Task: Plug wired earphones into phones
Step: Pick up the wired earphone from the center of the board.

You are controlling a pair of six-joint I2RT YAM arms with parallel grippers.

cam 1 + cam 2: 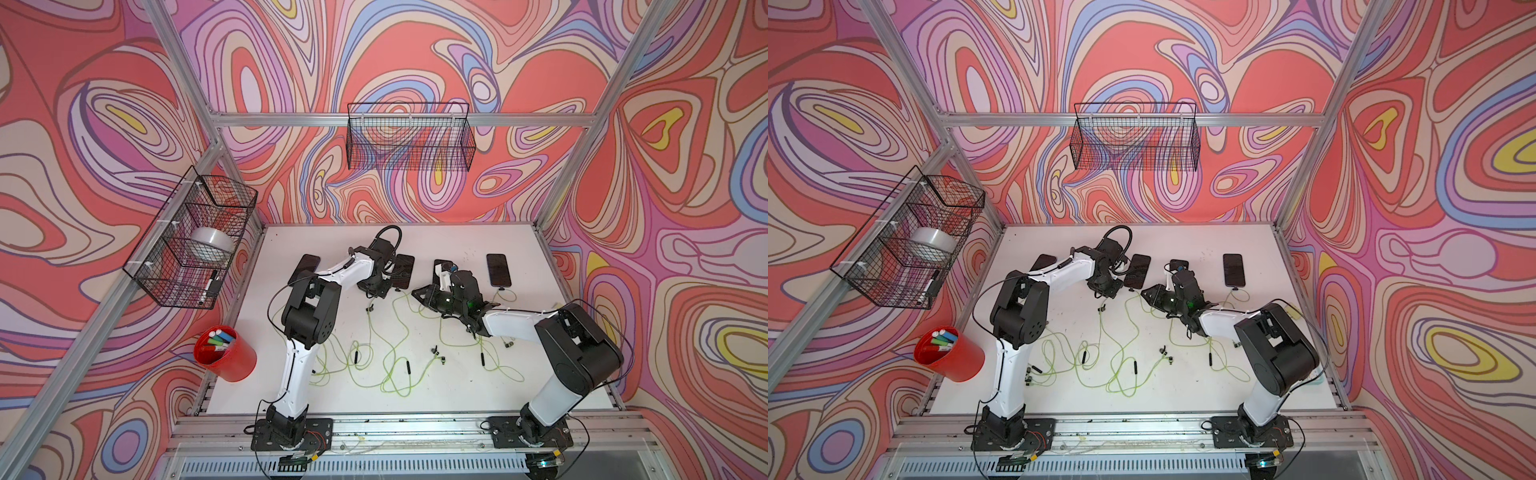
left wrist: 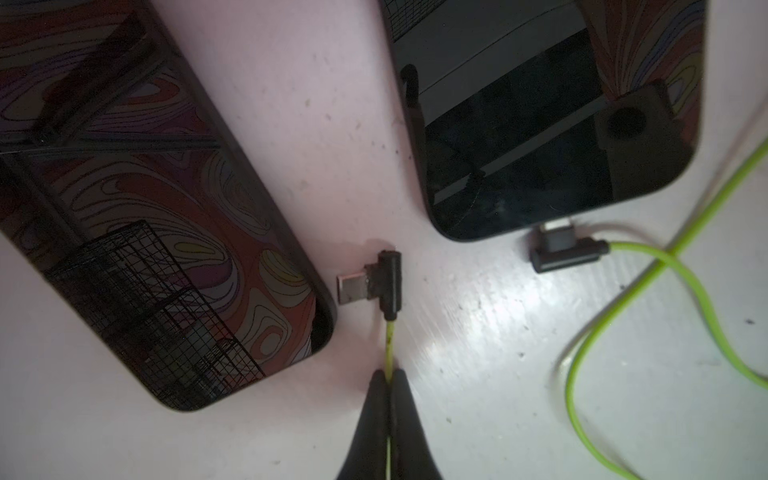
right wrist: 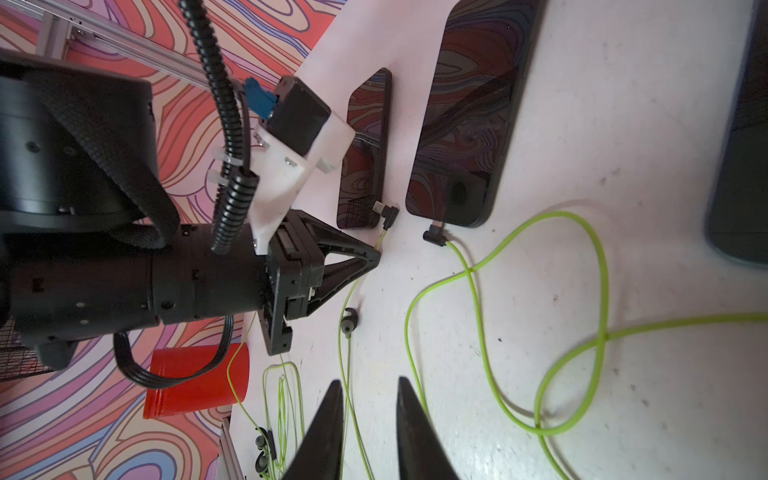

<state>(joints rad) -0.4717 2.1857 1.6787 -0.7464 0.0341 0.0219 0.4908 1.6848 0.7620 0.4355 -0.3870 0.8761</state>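
We are working on the white bench (image 1: pixel 457 245), taking the unplugged phone (image 2: pixel 158 199) as our landmark. The neighbouring phone (image 2: pixel 540 137) beside it is already carrying a seated connector (image 2: pixel 557 249). Our left hand (image 2: pixel 389 380) is clamped on the yellow-green cable (image 2: pixel 390 340) just behind the angled plug (image 2: pixel 376 282). The plug's metal tip is lying just beside the landmark phone's long edge, near its corner, not touching. Our right hand (image 3: pixel 368 399) is hovering well apart from that phone, fingers spread and gripping nothing. We are judging that the plug needs swinging round that corner to the middle of the short end, tip squared to the port. Since we are pinching cable rather than plug body, the plug will probably twist. So we are favouring a slow, low approach, with the right hand clear of the phone.
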